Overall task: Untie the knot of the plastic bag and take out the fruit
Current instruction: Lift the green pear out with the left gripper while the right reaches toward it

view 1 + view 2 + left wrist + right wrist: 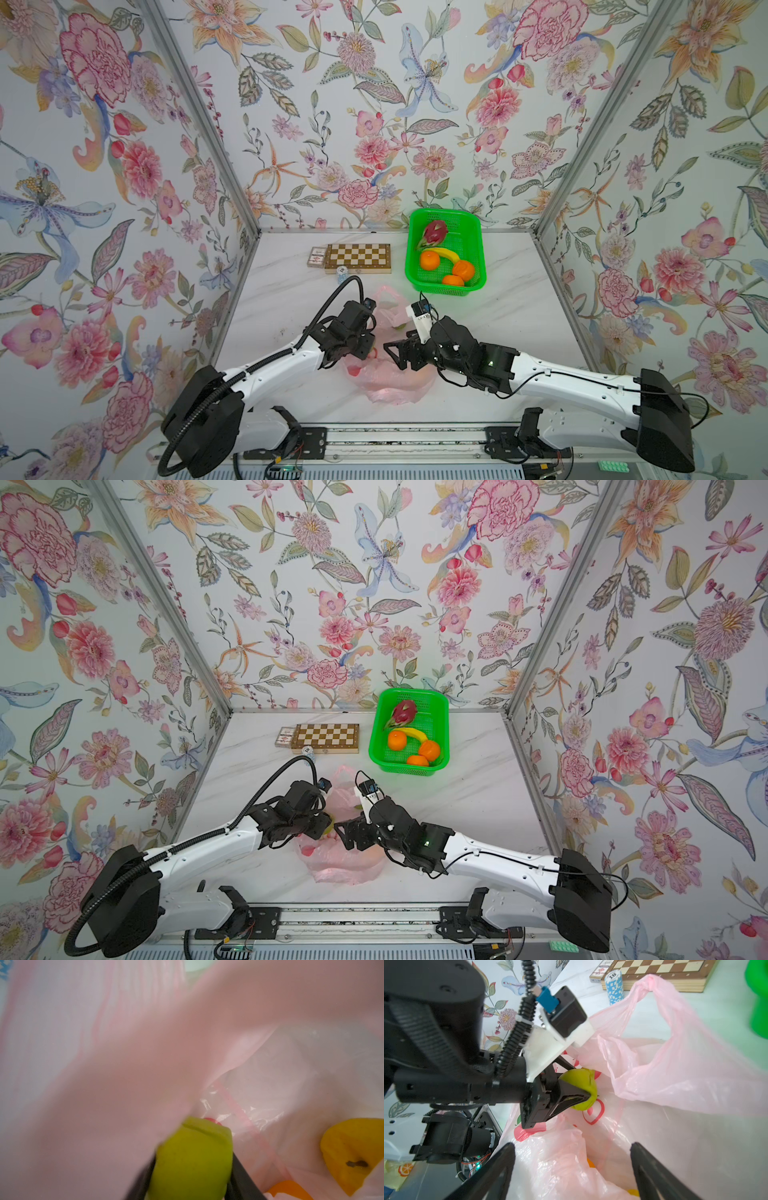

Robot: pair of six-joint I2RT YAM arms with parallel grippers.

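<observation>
Right wrist view is showing the left gripper (583, 1082) clamping its two black fingers around a round, smooth yellow-green fruit (577, 1077) just inside the mouth of the thin, translucent pale-pink plastic bag (685, 1076). Its handle loop (648, 982) is standing slack, and no knot is showing, so the untying is looking finished and the emptying step is in hand. The right gripper (573, 1145) is hovering over the bag with its jaws spread wide and nothing between them. In both top views the bag is lying on the white marble table (519, 324) between the arms, the left arm reaching in from nine o'clock and the right from three o'clock. The bright green perforated plastic basket (482, 249) is sitting at about one o'clock from the bag, well apart, holding a magenta dragon fruit (434, 232), a long yellow banana (448, 253) and three oranges (430, 261). Left wrist view is showing more waiting inside the bag: a yellow citrus-like piece (349, 1153) and part of an orange one (291, 1190). The next move, as I judge it, is calling for lifting the yellow-green fruit clear of the film and carrying it toward one o'clock to the basket. The film draping over the left gripper may be snagging, so the free right gripper pinning the bag's rim would be helping.
</observation>
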